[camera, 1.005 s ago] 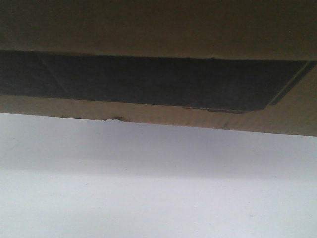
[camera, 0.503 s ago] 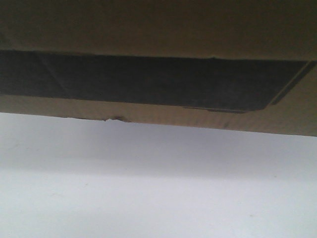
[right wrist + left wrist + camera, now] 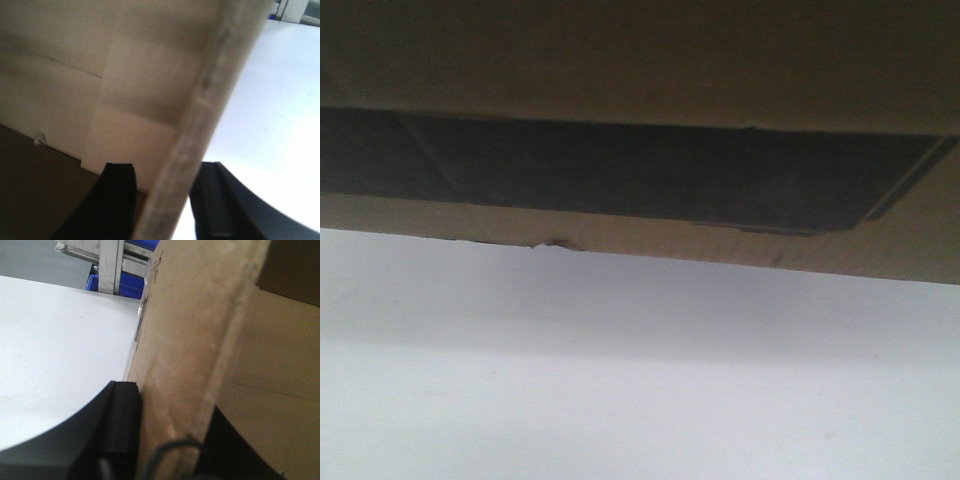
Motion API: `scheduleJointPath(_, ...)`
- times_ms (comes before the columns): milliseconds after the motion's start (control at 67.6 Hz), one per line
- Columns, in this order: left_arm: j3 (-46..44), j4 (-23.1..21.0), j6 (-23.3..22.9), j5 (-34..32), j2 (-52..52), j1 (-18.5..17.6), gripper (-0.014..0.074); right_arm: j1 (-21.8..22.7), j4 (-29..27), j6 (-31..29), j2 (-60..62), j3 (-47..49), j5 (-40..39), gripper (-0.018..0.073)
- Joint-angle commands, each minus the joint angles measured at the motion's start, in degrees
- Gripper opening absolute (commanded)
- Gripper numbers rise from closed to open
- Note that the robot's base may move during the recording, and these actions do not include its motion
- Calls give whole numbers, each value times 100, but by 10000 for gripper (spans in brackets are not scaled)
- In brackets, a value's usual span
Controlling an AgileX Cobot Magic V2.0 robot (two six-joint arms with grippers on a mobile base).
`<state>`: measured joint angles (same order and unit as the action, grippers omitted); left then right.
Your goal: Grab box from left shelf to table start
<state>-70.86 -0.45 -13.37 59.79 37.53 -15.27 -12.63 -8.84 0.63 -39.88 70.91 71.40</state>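
Observation:
The brown cardboard box [image 3: 640, 60] fills the upper half of the front view, with its black printed panel [image 3: 620, 165] and a small nick [image 3: 555, 243] on its lower edge. The white table [image 3: 640, 380] lies below it. In the left wrist view my left gripper [image 3: 175, 440] is shut on the box's side wall [image 3: 190, 340], one black finger [image 3: 120, 425] outside it. In the right wrist view my right gripper [image 3: 167, 200] is shut on the opposite wall's edge [image 3: 210, 100], one finger [image 3: 117, 200] inside the box. I cannot tell whether the box touches the table.
In the left wrist view the metal shelf rack [image 3: 110, 265] stands beyond the table's far edge with blue bins [image 3: 129, 287] behind it and grey floor to the left. The white table shows beside the box in both wrist views [image 3: 50, 340] [image 3: 270, 100].
The box has sunk slightly in the front view, mostly on its right side. Both grippers keep their hold on its walls.

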Motion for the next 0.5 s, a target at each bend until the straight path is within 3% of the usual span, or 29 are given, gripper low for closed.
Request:
scheduleJointPath(0,-439,-1362,687,-530,182,-161,-93,15,241,-290,-381,339,-629,57)
scheduleJointPath(237,-1149,-932,687,531,1458,-161,-93,15,253,-377,-1936,1585,464,57)
scheduleJointPath(488,-1230,-582,687,304,2629,-161,-93,15,253,-392,-3218,1942,162,57)
